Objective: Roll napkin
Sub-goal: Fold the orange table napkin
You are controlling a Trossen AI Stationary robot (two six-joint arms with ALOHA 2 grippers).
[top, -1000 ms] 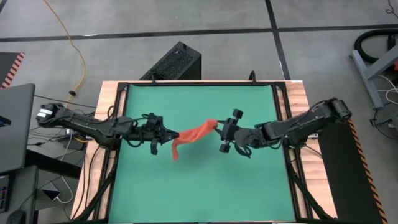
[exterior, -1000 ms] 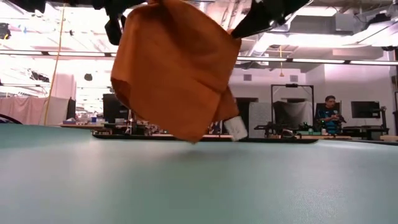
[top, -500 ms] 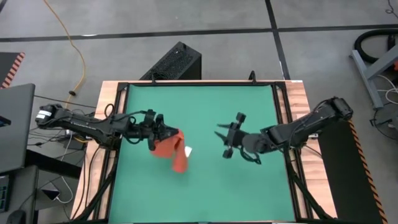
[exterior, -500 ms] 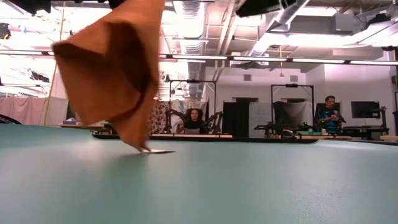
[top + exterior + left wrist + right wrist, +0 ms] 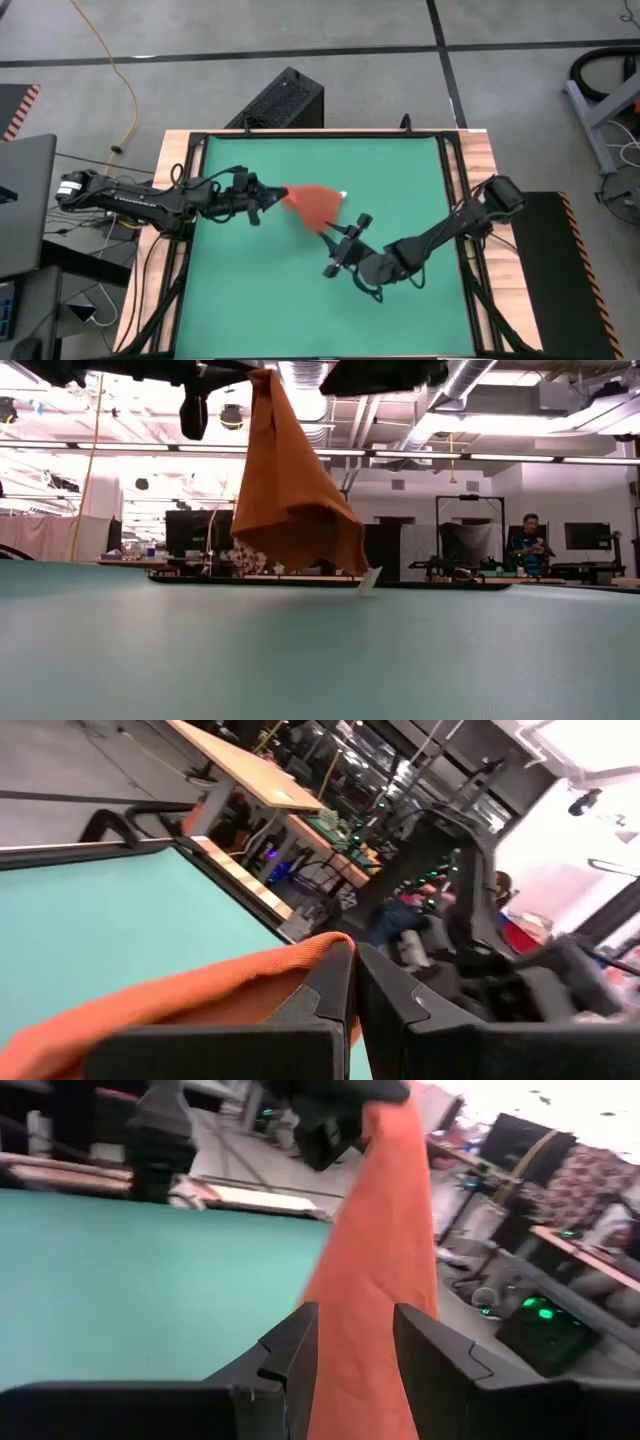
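Note:
The orange-red napkin (image 5: 315,205) hangs from my left gripper (image 5: 268,195) over the middle of the green table (image 5: 400,165). In the low view the napkin (image 5: 290,500) drapes down in a cone, its small white tag (image 5: 370,580) at the lower edge, clear of the table. My left gripper (image 5: 355,990) is shut on it. My right gripper (image 5: 335,245) is open on the napkin's near right side. In its wrist view the fingers (image 5: 295,1350) stand apart with the cloth (image 5: 385,1250) ahead of them, and I see no touch. My left gripper pinches the napkin's top edge (image 5: 305,955) between its two shut fingers. The fingers come level from the table's left. The cloth hangs slack below them (image 5: 265,390), lifted clear of the table; one layer or several, I cannot tell.
A black box (image 5: 280,100) stands beyond the table's far edge and a laptop (image 5: 20,200) lies off its left side. Black rails (image 5: 470,170) frame the mat. People sit in the room behind (image 5: 528,540). Open mat lies toward the near edge (image 5: 260,300).
My right gripper has opened and let go of the napkin, then gone toward the near edge and the left. The napkin, held stretched between both grippers before, has dropped and swung below my left gripper, and now hangs toward the far right.

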